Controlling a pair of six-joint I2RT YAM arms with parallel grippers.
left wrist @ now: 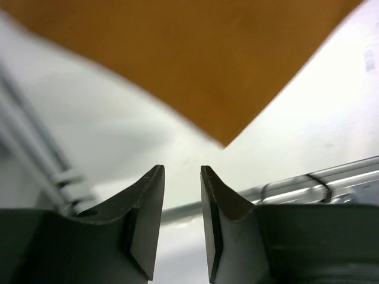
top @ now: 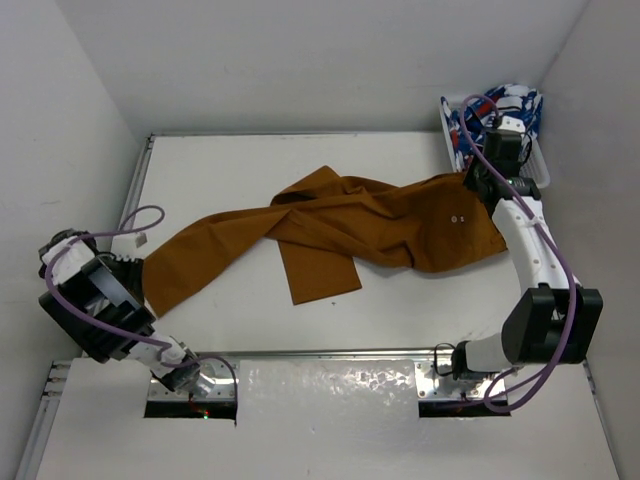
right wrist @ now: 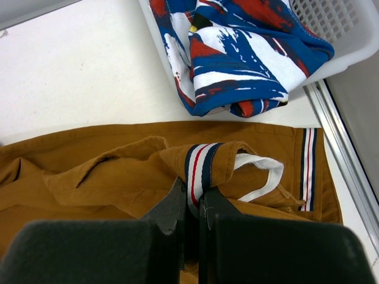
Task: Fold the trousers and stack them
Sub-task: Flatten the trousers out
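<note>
Your right end effector (right wrist: 190, 200) pinching the trousers (top: 340, 225) at the striped waistband (right wrist: 198, 165), your left end effector (left wrist: 182, 177) a little open, holding nothing

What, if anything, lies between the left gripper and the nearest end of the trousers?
Nothing visible does. The left gripper, jaws open, faces the leg end of the trousers across a bare stretch of table.

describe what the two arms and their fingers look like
Both are white links with bulky black joint housings: the left arm and the right arm. A lilac cable loops loosely along each. The left fingers are matte dark grey wedges tapering to thin curved tips; the right fingers are the same dark, flat-faced blades.
</note>
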